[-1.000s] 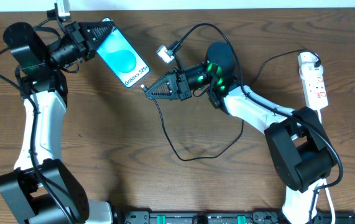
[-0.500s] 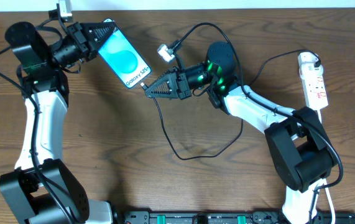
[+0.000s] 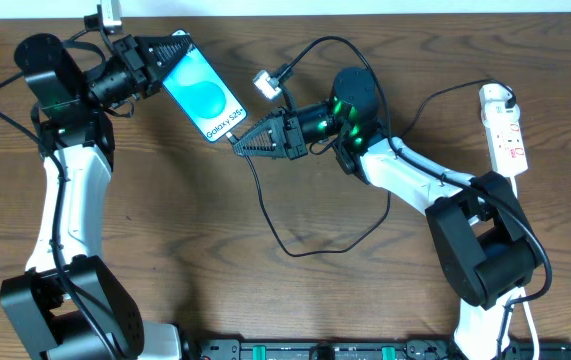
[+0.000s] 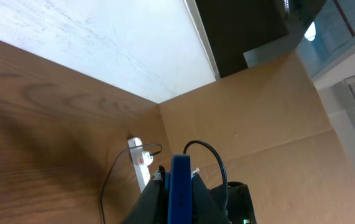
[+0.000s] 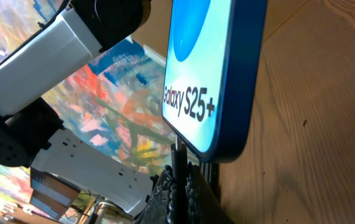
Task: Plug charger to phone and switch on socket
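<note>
Two arms work over a brown wooden table (image 3: pixel 165 230), and their tips meet in the upper left-centre of the overhead view.

- The left gripper (image 3: pixel 169 50) is in the upper left of the frame, jaws clamped on the top end of the phone (image 3: pixel 205 95). The phone runs diagonally down and right from the grip, blue screen facing up, with the "Galaxy S25" text near its lower end. In the left wrist view the phone (image 4: pixel 180 183) is edge-on, a blue strip pinched at bottom centre. I cannot tell whether its lower end rests on the wood.

- The right gripper (image 3: pixel 237 143) is just below the phone's lower right corner, jaws pinched tight on the connector end of the charger (image 3: pixel 265 213). In the right wrist view a thin black tip rises from between the fingers (image 5: pixel 197 194) to the bottom edge of the phone (image 5: pixel 217 81) and touches it. I cannot tell whether it is seated.

- The charger cable drops from the grip, loops across the centre of the table and curls back up under the right arm.

- The socket (image 3: pixel 505 130) lies flat at the far right edge of the overhead view, well apart from both grippers, with red markings on its face. It is also small in the left wrist view (image 4: pixel 141 165), lower centre. The switch position is too small to read.
</note>
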You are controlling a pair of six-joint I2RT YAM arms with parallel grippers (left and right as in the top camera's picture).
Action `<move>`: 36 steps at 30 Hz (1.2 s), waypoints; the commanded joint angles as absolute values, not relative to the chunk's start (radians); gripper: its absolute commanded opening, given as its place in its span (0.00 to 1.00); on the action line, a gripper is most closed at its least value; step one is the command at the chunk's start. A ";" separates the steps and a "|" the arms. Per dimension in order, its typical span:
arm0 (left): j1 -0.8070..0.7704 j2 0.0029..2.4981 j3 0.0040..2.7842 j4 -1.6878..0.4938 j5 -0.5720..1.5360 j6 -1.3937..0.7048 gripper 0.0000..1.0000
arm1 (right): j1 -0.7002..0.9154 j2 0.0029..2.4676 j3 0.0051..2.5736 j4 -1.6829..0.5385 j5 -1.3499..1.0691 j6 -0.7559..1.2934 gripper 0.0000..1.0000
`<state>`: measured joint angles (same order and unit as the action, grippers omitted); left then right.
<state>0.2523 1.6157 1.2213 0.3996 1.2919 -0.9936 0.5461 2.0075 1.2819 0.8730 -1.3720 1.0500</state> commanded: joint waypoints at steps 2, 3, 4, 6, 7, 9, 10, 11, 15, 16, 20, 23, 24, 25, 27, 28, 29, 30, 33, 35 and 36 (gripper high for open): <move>0.249 1.614 1.228 0.405 1.316 -0.992 0.07 | 0.536 2.010 1.292 0.876 -1.352 1.050 0.01; 0.249 1.614 1.228 0.405 1.317 -0.992 0.07 | 0.532 2.010 1.292 0.876 -1.352 1.050 0.01; 0.249 1.614 1.228 0.405 1.317 -0.992 0.07 | 0.530 2.010 1.292 0.876 -1.352 1.050 0.01; 0.249 1.614 1.228 0.405 1.317 -0.992 0.07 | 0.527 2.010 1.292 0.876 -1.351 1.050 0.01; 0.249 1.614 1.228 0.405 1.316 -0.992 0.07 | 0.527 2.010 1.292 0.876 -1.351 1.050 0.01; 0.249 1.614 1.228 0.405 1.317 -0.992 0.07 | 0.527 2.010 1.292 0.876 -1.351 1.050 0.01; 0.249 1.614 1.228 0.405 1.316 -0.992 0.07 | 0.527 2.010 1.292 0.876 -1.351 1.050 0.01; 0.249 1.614 1.228 0.405 1.317 -0.992 0.07 | 0.527 2.010 1.292 0.876 -1.351 1.050 0.01; 0.249 1.614 1.228 0.405 1.317 -0.992 0.07 | 0.524 2.010 1.292 0.876 -1.340 1.050 0.01; 0.249 1.614 1.228 0.405 1.317 -0.992 0.07 | 0.523 2.010 1.292 0.876 -1.336 1.050 0.01; 0.249 1.614 1.228 0.405 1.318 -0.992 0.08 | 0.522 2.010 1.292 0.876 -1.314 1.050 0.01; 0.249 1.614 1.228 0.405 1.319 -0.991 0.07 | 0.522 2.010 1.292 0.876 -1.306 1.050 0.01; 0.249 1.614 1.228 0.405 1.321 -0.991 0.07 | 0.522 2.010 1.292 0.876 -1.299 1.050 0.01; 0.249 1.614 1.228 0.405 1.325 -0.987 0.07 | 0.522 2.010 1.292 0.875 -1.290 1.051 0.01; 0.249 1.614 1.228 0.405 1.328 -0.987 0.07 | 0.524 2.010 1.292 0.875 -1.280 1.051 0.01; 0.249 1.614 1.228 0.405 1.329 -0.987 0.08 | 0.525 2.010 1.292 0.875 -1.274 1.051 0.01; 0.249 1.614 1.228 0.405 1.330 -0.987 0.07 | 0.525 2.010 1.292 0.876 -1.273 1.053 0.01; 0.249 1.614 1.228 0.405 1.333 -0.987 0.07 | 0.525 2.010 1.292 0.875 -1.271 1.055 0.01; 0.249 1.614 1.228 0.405 1.343 -0.979 0.08 | 0.525 2.010 1.292 0.876 -1.269 1.062 0.01; 0.249 1.614 1.228 0.405 1.343 -0.979 0.07 | 0.525 2.010 1.292 0.876 -1.268 1.062 0.01; 0.249 1.614 1.228 0.405 1.343 -0.979 0.07 | 0.525 2.010 1.292 0.876 -1.267 1.062 0.01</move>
